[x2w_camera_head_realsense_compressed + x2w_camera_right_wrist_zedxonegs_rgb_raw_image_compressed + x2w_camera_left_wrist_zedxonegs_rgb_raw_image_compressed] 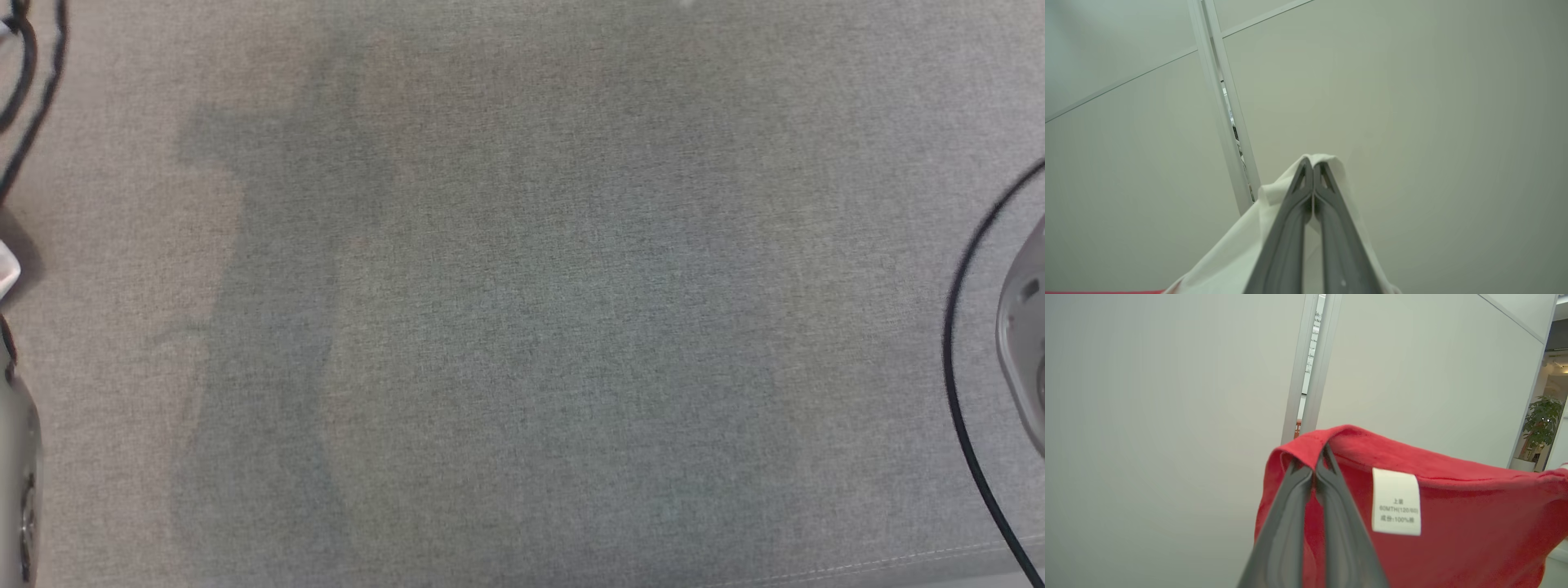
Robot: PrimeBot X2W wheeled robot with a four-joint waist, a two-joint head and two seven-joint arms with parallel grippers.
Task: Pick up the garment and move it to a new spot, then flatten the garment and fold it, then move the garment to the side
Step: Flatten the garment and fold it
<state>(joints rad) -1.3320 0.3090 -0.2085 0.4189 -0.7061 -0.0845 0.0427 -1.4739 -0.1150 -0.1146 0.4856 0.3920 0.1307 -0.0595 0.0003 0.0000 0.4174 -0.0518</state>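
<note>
In the left wrist view the garment [1453, 506] is red cloth with a white care label [1396, 501] sewn inside. It hangs in the air in front of a pale wall. My left gripper [1314, 465] is shut on its folded red edge. In the right wrist view my right gripper [1312, 165] is shut on a white part of the garment [1241, 253], which drapes down from the fingertips; a thin red strip [1106, 292] shows at the bottom left. Both grippers point up towards the wall panels.
The head view looks down on a grey fabric surface [522, 294] crossed by soft shadows. Pale forearms sit at its left edge [16, 457] and right edge [1024, 343], with a black cable [963, 392] looping by. A potted plant [1541, 424] stands far right in the left wrist view.
</note>
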